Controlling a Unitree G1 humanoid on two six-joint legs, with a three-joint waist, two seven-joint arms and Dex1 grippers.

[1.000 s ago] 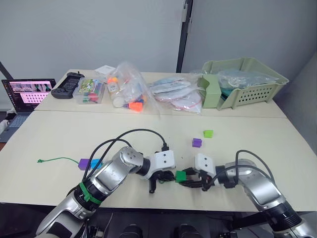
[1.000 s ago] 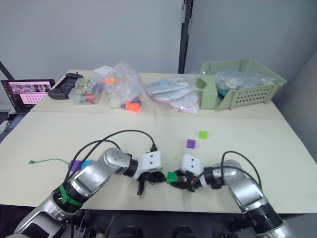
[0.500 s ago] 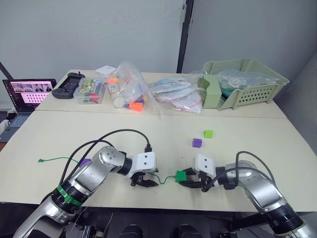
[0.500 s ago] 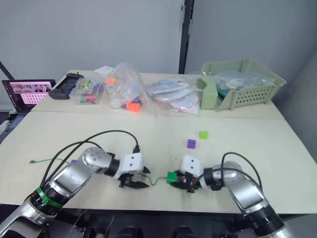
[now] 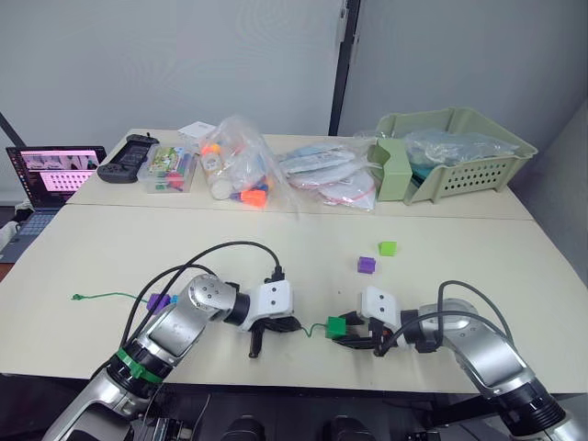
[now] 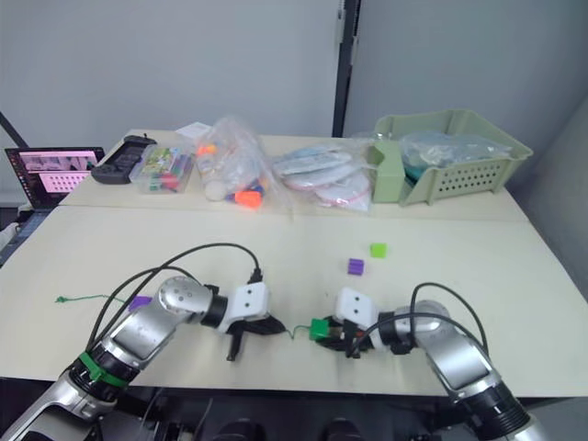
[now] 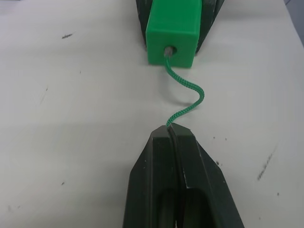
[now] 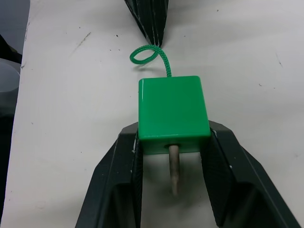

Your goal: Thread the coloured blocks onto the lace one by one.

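Observation:
My right gripper (image 5: 343, 332) is shut on a green block (image 5: 335, 325) near the table's front edge. The lace (image 7: 187, 102) runs through the block's hole, and its pale stiff tip (image 8: 174, 173) pokes out between the right fingers. Just left of the block, my left gripper (image 5: 294, 325) is shut on the green cord, which curls slack between the gripper and the block. The far end of the lace (image 5: 92, 296) trails off to the left, past a purple block (image 5: 159, 300). Another purple block (image 5: 366, 265) and a lime green block (image 5: 387, 247) lie loose behind my right gripper.
Clear bags of toys (image 5: 237, 170) and flat packets (image 5: 326, 176) line the back of the table. A pale green basket (image 5: 455, 147) stands at the back right. At the back left are a clear box (image 5: 167, 168), a black controller (image 5: 127, 156) and a laptop (image 5: 53, 175).
My left gripper drew the lace away to the left, then came back right toward the block, so the cord between them now lies slack and curled. The right gripper has kept still.

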